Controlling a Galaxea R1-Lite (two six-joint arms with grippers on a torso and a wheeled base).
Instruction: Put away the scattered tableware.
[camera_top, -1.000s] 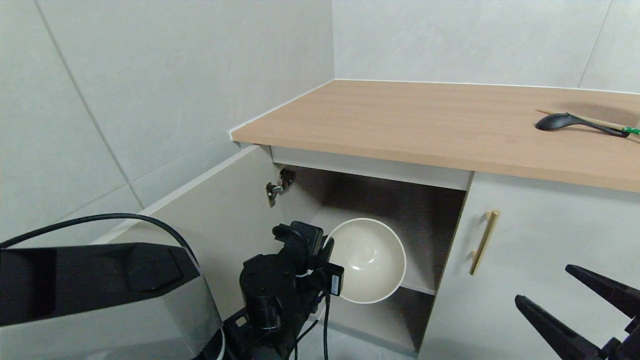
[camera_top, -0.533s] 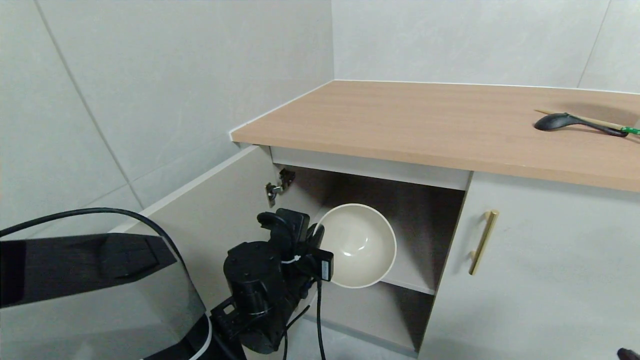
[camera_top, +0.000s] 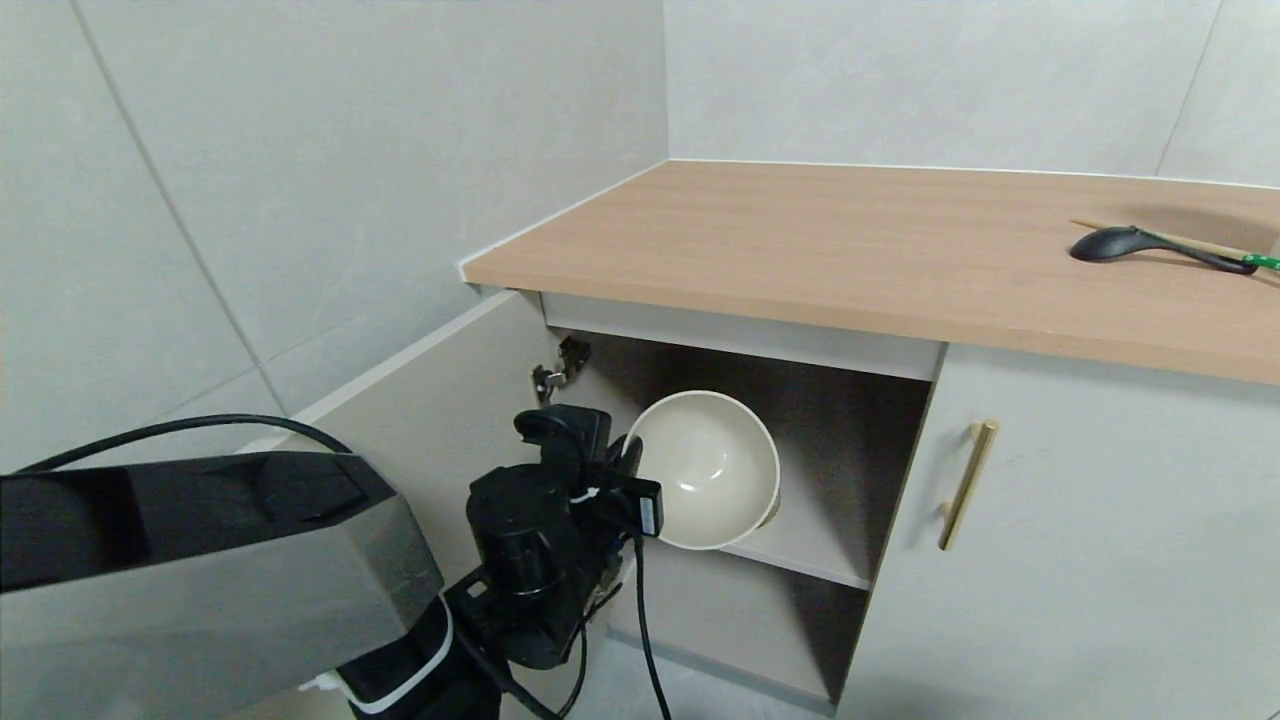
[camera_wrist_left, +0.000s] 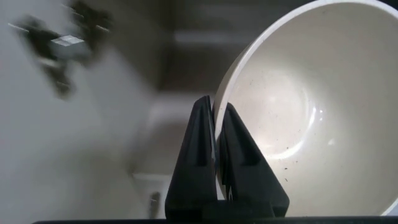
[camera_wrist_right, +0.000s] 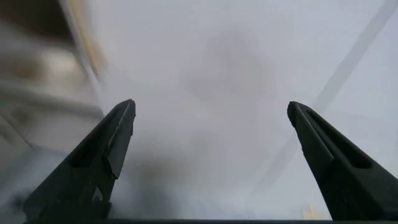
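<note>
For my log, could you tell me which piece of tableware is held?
The cream bowl, its rim in the left hand; the black spoon lies on the countertop.

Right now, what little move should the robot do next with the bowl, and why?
Probably ease the bowl deeper into the cabinet and down onto the shelf: the fingers of the left gripper pinch its rim, and it hangs tilted at the shelf's front.

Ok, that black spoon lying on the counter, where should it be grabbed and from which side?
The black spoon lies flat on the counter, its wide bowl end toward the robot's left, with a chopstick close behind it. So probably take its thin handle about midway, coming straight down from above, jaws closing across it.
</note>
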